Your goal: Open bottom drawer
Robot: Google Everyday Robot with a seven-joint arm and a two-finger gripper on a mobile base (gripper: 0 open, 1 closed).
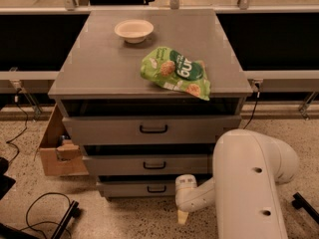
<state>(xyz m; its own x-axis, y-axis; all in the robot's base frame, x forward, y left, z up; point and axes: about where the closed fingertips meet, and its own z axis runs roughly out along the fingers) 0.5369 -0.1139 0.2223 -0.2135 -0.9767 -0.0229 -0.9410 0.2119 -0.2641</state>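
Note:
The grey cabinet [149,68] has three drawer fronts. The bottom drawer [124,188] is the lowest and narrowest front, with a small black loop handle [156,188] at its centre. None of its inside shows. My gripper [183,216] hangs low near the floor, in front of and below the drawer's right part, apart from the handle. My white arm [249,183] fills the lower right and hides the cabinet's lower right corner.
A white bowl [133,30] and a green snack bag [177,71] lie on the cabinet top. A cardboard box [57,146] stands on the floor at the cabinet's left. Black cables [40,210] lie on the speckled floor at lower left.

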